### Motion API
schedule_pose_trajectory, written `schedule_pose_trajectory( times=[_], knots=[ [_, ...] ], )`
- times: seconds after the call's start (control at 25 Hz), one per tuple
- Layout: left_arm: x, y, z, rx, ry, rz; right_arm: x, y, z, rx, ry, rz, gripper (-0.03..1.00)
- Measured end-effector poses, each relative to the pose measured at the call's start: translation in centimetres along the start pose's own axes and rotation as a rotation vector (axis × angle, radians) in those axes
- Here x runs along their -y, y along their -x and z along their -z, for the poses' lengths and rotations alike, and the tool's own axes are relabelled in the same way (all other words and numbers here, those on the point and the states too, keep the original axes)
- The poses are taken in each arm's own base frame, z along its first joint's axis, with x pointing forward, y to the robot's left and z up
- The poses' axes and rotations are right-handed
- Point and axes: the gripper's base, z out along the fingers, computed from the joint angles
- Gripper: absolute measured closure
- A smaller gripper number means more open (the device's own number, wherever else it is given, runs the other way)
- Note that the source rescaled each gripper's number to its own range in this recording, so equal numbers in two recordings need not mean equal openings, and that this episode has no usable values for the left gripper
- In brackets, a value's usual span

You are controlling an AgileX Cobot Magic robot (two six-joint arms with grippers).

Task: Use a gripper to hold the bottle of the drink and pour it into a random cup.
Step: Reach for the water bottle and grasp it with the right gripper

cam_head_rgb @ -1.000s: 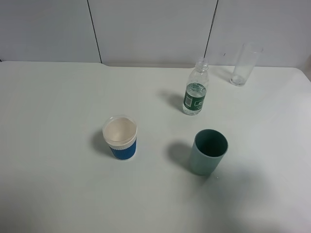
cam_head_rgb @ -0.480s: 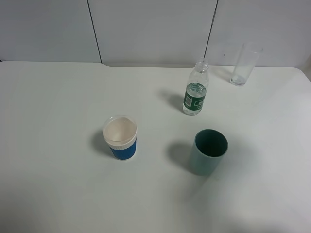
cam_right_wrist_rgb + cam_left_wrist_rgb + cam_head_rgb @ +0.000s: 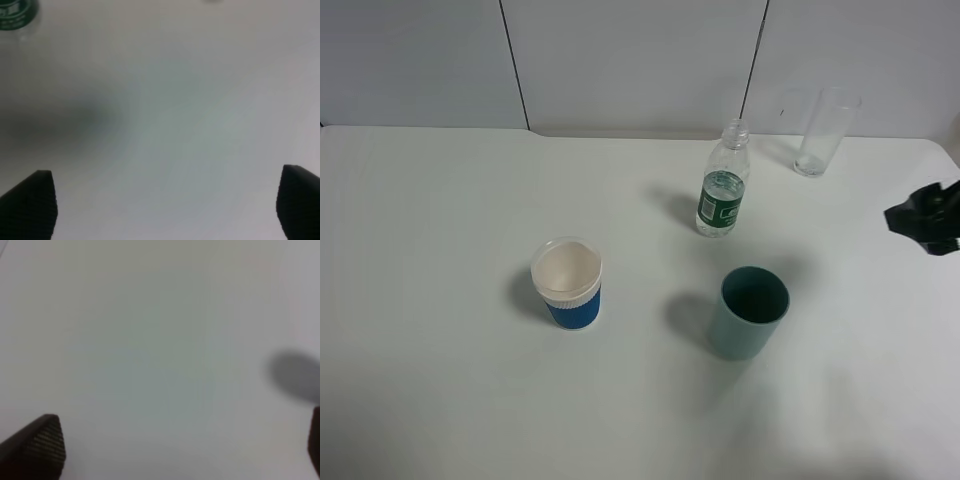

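The clear plastic bottle (image 3: 723, 190) is standing upright on the white table (image 3: 440, 220) near the smooth teal cup (image 3: 749, 312), and the white print on its green label (image 3: 720, 209) is looking too small to read. The blue ribbed cup (image 3: 568, 284) is sitting well apart from it. The left gripper (image 3: 182, 445) and the right gripper (image 3: 164, 202) are hanging wide open, holding nothing.

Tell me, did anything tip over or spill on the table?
Nothing stands out. The bottle, the blue-sleeved cup, the teal cup and the tall glass all stand upright and apart, and no puddle shows on the table.
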Motion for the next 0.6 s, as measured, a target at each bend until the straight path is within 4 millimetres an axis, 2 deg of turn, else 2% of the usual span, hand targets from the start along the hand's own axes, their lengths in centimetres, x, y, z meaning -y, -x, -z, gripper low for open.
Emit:
schedule_pose_trajectory(
  times=[0.28,0.6],
  knots=[
    [0.0,0.0,0.0,0.000,0.000,0.000,-1.0,0.7,-4.4,-0.019,0.012,0.003,-0.03],
    [0.0,0.0,0.0,0.000,0.000,0.000,-1.5,1.4,-7.5,0.101,0.033,-0.072,-0.03]
  ],
)
